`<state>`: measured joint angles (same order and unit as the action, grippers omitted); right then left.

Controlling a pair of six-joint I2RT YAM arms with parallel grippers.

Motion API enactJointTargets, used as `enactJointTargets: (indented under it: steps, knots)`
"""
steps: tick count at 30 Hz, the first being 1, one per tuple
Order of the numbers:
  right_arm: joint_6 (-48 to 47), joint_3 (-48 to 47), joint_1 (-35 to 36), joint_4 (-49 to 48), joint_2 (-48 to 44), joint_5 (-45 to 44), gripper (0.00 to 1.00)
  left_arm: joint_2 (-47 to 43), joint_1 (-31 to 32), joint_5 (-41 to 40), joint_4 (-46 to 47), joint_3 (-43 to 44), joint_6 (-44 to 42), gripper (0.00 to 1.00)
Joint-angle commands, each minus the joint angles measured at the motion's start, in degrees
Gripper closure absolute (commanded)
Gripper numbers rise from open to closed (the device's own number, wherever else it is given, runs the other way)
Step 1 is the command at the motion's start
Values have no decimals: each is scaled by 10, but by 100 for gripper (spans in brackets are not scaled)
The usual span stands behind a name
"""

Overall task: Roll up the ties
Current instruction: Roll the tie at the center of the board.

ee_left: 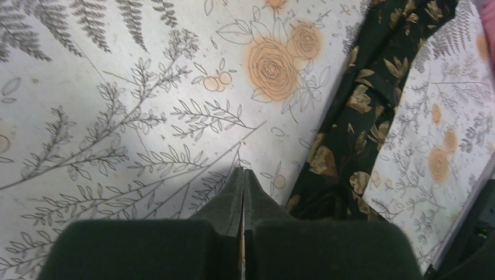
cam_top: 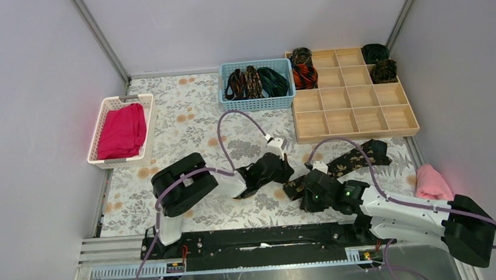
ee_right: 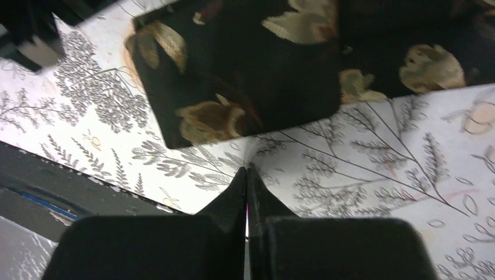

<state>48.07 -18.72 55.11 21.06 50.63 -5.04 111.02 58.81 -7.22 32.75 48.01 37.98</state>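
**Scene at the tie-rolling table.** Two arms, the left arm (cam_top: 182,184) and the right arm (cam_top: 409,214), reached from the near edge over one table (cam_top: 184,118).

- One wooden grid tray (cam_top: 356,116) stood at the far right. It held four coiled ties (cam_top: 305,77) in its far compartments, two at the left corner and two at the right.
- One blue basket (cam_top: 258,103) just beside the tray held what appeared to be three loose ties (cam_top: 254,82).
- One white basket (cam_top: 112,161) at the left held one magenta cloth (cam_top: 123,130).
- One flat tie (cam_top: 346,163), black with gold leaves, lay diagonally on the table in front of the tray.
- One pink towel (cam_top: 431,183) lay at the right edge.
- The left gripper (ee_left: 243,171) was clenched on nothing, just left of the flat tie.
- The right gripper (ee_right: 246,169) was likewise clenched and empty, its tips just short of the tie's squared end.

The surface was a white covering printed with grey ferns and orange roses. Plain pale walls enclosed three sides.
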Motion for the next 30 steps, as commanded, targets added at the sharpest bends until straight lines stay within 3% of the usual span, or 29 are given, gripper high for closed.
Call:
enactJointTargets:
  steps: [1,14,20,24,30]
  knots:
    - [3,5,15,-61,43,-25,100,23,13,30,-56,-51,13,100]
    - [-7,-34,27,-107,149,-133,100,-11,23,69,-42,-86,34,100]
    - [-25,-54,28,-131,200,-121,100,-15,24,75,-49,-90,25,100]
    - [-17,-59,42,-106,183,-127,100,-16,20,7,-98,-59,-5,100]
    - [10,-77,62,6,96,-155,95,-17,-25,-52,-175,24,-43,100]
